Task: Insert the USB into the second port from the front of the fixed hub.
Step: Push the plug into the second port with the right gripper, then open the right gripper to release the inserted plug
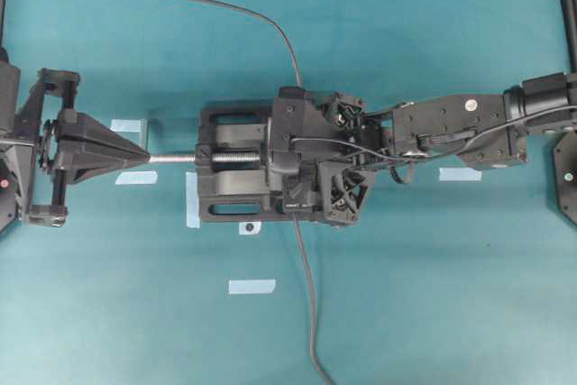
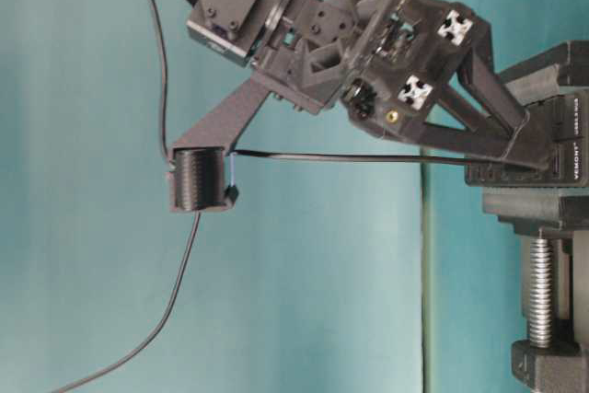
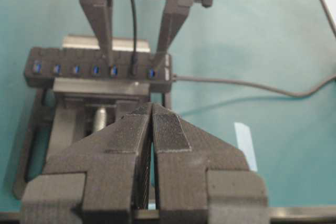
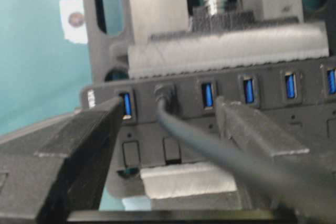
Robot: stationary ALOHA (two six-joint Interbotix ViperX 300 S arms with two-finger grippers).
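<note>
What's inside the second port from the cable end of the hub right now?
The USB sits in that port of the hub, its cable running out between the open right gripper fingers. The neighbouring slots show bare blue. How deep the plug is seated is hidden inside the port.

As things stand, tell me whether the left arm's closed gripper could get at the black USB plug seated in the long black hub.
Probably not. The right gripper straddles the USB plug with open fingers, blocking the hub from above, and the left gripper, shut, sits back at the vise screw.
</note>
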